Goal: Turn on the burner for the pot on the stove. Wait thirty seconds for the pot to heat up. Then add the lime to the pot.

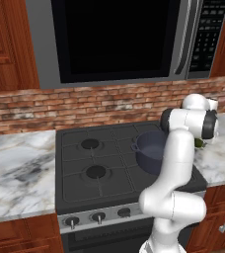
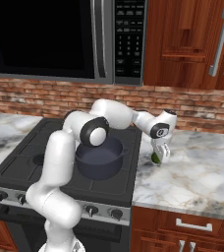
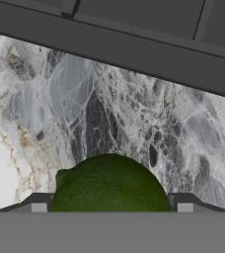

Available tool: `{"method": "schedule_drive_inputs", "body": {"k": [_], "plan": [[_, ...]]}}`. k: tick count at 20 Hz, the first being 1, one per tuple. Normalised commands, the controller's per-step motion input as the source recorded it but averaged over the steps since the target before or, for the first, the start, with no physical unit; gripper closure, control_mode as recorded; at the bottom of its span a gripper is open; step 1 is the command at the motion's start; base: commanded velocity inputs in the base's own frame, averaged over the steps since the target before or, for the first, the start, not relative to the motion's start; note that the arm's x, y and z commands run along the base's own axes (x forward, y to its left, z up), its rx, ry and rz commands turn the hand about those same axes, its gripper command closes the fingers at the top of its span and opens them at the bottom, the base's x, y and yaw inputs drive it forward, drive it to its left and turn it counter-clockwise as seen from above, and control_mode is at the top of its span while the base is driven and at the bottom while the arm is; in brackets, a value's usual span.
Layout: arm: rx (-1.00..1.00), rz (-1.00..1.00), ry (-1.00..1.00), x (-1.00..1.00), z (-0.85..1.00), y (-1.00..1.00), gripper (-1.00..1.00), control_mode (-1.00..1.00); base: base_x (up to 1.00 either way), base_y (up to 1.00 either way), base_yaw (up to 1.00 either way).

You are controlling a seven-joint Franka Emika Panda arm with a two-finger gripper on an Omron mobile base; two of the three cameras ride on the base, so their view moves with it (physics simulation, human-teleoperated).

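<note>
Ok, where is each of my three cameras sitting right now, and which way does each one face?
Left base view: behind the arm to its left, facing the stove and pot; the arm rises lower right.
Right base view: behind to its right, same stove and pot; the gripper is down at the lime.
Hand view: on the hand, facing the marble counter; fingertips flank the lime.
Both base views share stove and pot.

Even, flat rendered lighting throughout; no glare; soft shadow under the pot (image 2: pixel 100 158); coarse, slightly pixelated detail in all frames.
</note>
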Motion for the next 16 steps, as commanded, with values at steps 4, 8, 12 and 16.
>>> {"method": "schedule_drive_inputs", "body": {"k": [4, 8, 12, 16], "plan": [[0.0, -0.02, 0.0, -0.22, 0.05, 0.0, 1.0, -1.0, 0.0, 0.0, 0.0], [0.0, -0.02, 0.0, -0.65, 0.16, -0.09, 1.0, -1.0, 0.0, 0.0, 0.0], [-0.03, -0.03, -0.07, -0.72, 0.38, -0.01, 1.0, -1.0, 0.0, 0.0, 0.0], [-0.04, -0.03, -0.1, -0.82, 0.62, 0.01, 1.0, -1.0, 0.0, 0.0, 0.0]]}}
